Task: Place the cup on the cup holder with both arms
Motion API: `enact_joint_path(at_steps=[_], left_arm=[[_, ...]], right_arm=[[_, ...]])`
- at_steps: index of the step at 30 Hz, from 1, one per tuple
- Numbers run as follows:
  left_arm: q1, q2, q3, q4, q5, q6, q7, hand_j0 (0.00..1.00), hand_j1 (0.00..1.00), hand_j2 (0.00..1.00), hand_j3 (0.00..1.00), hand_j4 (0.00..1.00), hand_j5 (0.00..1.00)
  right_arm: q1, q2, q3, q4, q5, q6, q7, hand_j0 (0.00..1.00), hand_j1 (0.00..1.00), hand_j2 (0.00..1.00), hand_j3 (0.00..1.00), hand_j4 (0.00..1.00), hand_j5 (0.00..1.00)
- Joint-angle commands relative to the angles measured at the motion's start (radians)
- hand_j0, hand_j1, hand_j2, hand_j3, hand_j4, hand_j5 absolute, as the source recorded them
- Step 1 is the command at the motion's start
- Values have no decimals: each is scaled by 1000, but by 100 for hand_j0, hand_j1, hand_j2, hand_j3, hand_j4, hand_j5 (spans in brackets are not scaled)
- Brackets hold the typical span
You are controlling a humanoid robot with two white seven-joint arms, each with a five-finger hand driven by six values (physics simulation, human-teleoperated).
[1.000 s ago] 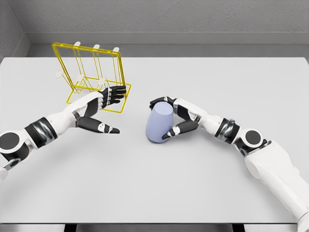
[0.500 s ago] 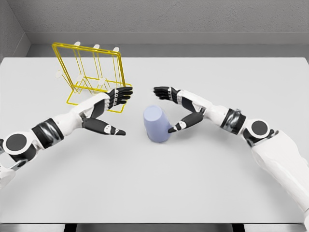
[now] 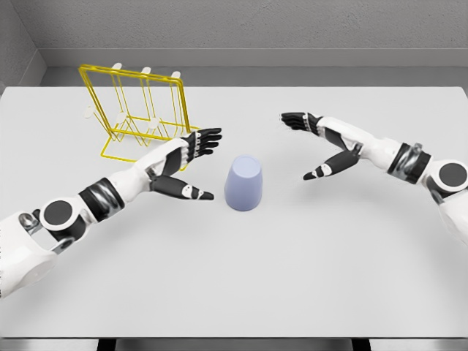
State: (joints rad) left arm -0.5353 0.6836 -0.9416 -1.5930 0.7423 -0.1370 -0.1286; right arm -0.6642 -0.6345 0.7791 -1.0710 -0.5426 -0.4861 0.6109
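Observation:
A pale blue cup point(image 3: 243, 183) stands upside down on the grey table point(image 3: 241, 278), near the middle. Just left of it my left hand point(image 3: 199, 164) is open, thumb low and fingers spread, a small gap from the cup. My right hand point(image 3: 308, 146) is open too and hovers well to the right of the cup, holding nothing. The yellow wire cup holder point(image 3: 140, 117) with white-tipped pegs stands at the back left, behind my left hand.
The table's far edge meets a grey wall point(image 3: 256, 29). Its front edge runs along the bottom of the view.
My right hand has let go of the cup and pulled away to the right. The cup now stands free. My left hand has moved right, closer to it.

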Motion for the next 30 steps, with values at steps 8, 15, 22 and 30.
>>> enact_joint_path(at_steps=[8, 15, 22, 30], left_arm=[[11, -64, 0, 38, 2, -1, 1, 100, 100, 100, 100, 100, 100], [32, -59, 35, 19, 3, -3, -3, 100, 100, 100, 100, 100, 100], [66, -58, 61, 24, 2, -4, 3, 100, 100, 100, 100, 100, 100], [75, -73, 60, 13, -3, -32, 1, 100, 100, 100, 100, 100, 100]], right_arm=[[-135, -179, 89, -9, -4, -58, 0, 100, 100, 100, 100, 100, 100], [-170, -197, 166, -41, -4, -58, 0, 100, 100, 100, 100, 100, 100], [-181, -197, 83, -40, 234, -125, 0, 100, 100, 100, 100, 100, 100], [-189, -202, 20, -43, 273, -125, 0, 100, 100, 100, 100, 100, 100]])
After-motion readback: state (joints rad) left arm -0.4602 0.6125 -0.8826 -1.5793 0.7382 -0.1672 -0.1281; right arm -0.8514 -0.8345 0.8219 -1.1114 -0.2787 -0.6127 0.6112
